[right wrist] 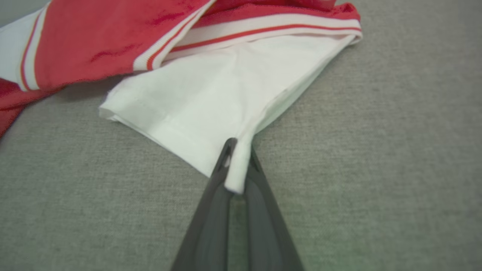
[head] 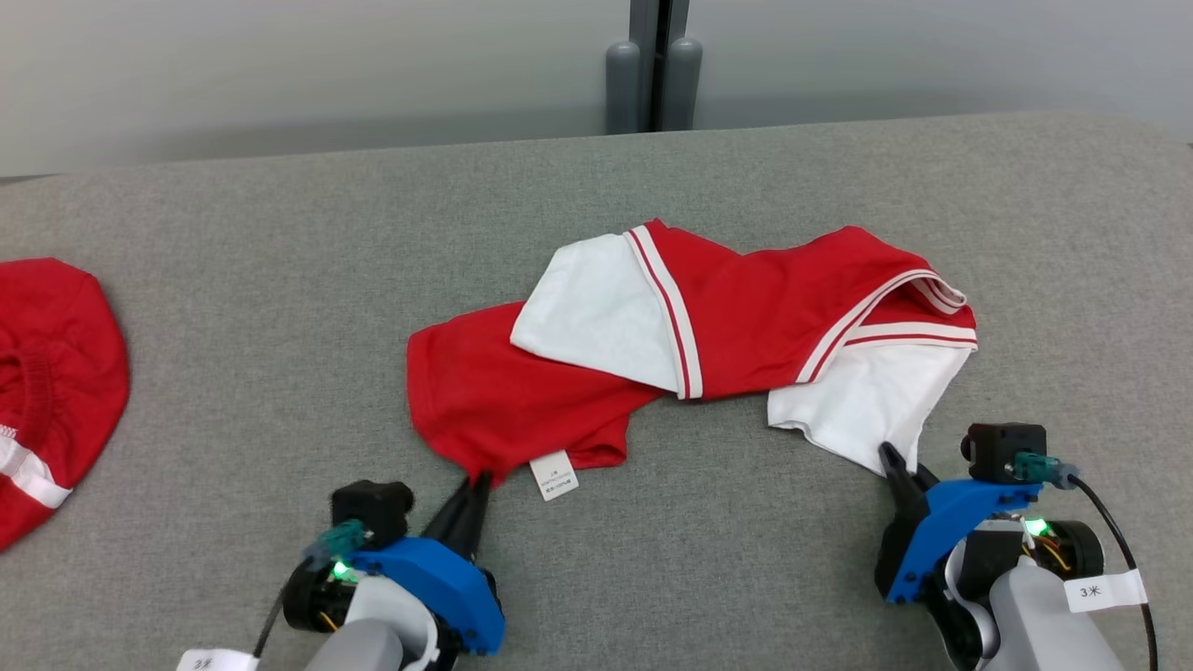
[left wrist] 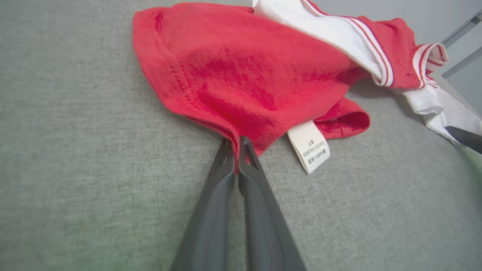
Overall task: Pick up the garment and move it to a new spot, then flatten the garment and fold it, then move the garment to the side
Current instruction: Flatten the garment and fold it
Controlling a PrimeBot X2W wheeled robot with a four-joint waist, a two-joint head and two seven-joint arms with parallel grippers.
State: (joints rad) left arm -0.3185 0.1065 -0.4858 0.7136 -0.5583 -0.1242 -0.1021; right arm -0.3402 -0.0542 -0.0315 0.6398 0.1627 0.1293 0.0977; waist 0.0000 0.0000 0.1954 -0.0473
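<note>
Garment (head: 708, 326): centre frame, long axis left-right.
Left gripper (head: 477, 485): clenched on its lower-left red corner.
Right gripper (head: 895, 463): clenched on its lower-right white corner.

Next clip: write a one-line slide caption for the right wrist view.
Right end effector shut on a white corner of the red-and-white garment lying crumpled on the grey table.

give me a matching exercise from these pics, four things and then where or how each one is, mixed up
1 left gripper
2 right gripper
3 care label
4 other red garment

a shut on a white corner of the garment
b far left of the grey surface
c shut on a red corner
d sticking out at the red hem

Pairs: 1-c, 2-a, 3-d, 4-b
</note>
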